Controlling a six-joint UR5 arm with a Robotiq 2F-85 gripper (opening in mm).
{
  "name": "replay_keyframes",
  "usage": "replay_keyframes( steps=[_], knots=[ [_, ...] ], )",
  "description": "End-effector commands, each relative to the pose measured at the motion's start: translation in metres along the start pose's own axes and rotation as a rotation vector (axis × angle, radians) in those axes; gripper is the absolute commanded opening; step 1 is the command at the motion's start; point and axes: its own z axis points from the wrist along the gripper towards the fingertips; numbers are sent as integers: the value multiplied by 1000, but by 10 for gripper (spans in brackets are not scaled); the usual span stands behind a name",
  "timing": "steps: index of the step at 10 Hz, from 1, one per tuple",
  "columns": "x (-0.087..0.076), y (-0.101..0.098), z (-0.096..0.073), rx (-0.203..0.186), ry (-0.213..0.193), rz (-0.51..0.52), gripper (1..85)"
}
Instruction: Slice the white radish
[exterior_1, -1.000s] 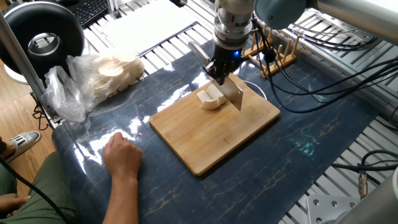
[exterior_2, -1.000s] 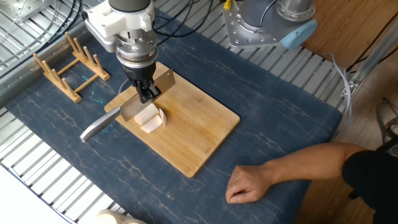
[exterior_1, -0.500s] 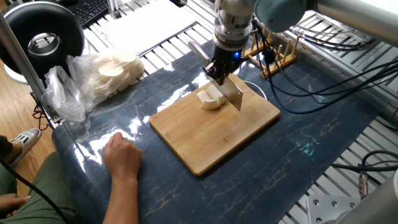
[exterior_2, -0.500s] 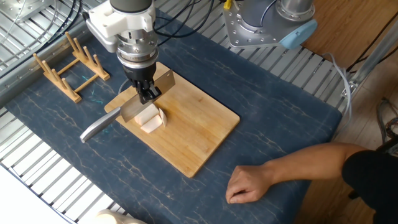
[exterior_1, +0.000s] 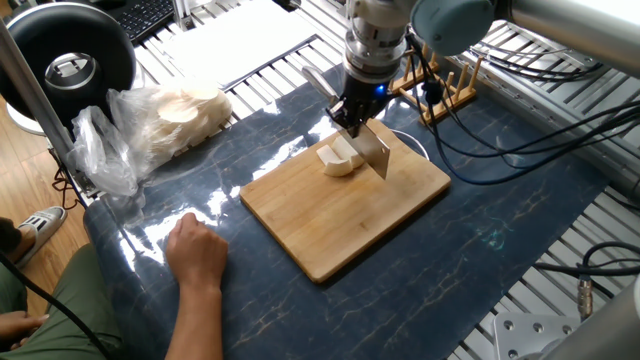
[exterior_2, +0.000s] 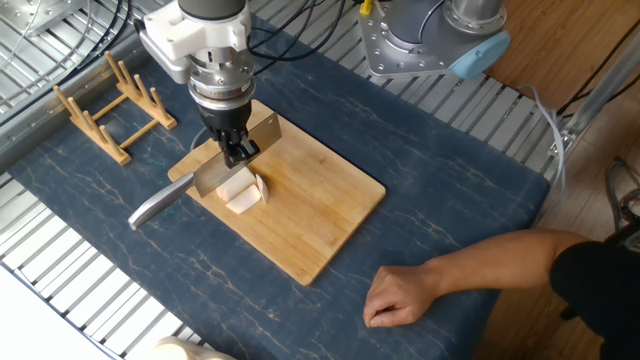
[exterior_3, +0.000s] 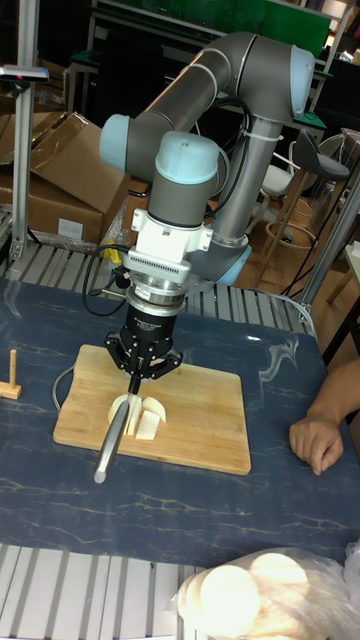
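Blade over the white radish (exterior_2: 241, 193), mid-board.
The claw (exterior_2: 236, 150) grasps the knife (exterior_2: 205, 177); the radish looks firm, wet, liable to skid on the cutting board (exterior_2: 320, 220), so press straight down.

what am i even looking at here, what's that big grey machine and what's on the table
It is a robot arm filmed at one moment by three cameras: two look down at the table from opposite sides, one tall view faces it. Its gripper has its fingers shut on a knife, blade down among the white radish pieces on a wooden cutting board. A person's hand rests on the blue mat. Also there: a wooden rack and a bag of pale slices.
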Motion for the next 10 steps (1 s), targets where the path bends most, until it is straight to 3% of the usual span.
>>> replay_keyframes(
  steps=[1,5,10],
  knots=[
    [-2,2,1,-20,-15,3,10],
    [-4,1,4,-21,-24,-6,10],
    [-5,-5,9,14,-41,-36,10]
  ],
)
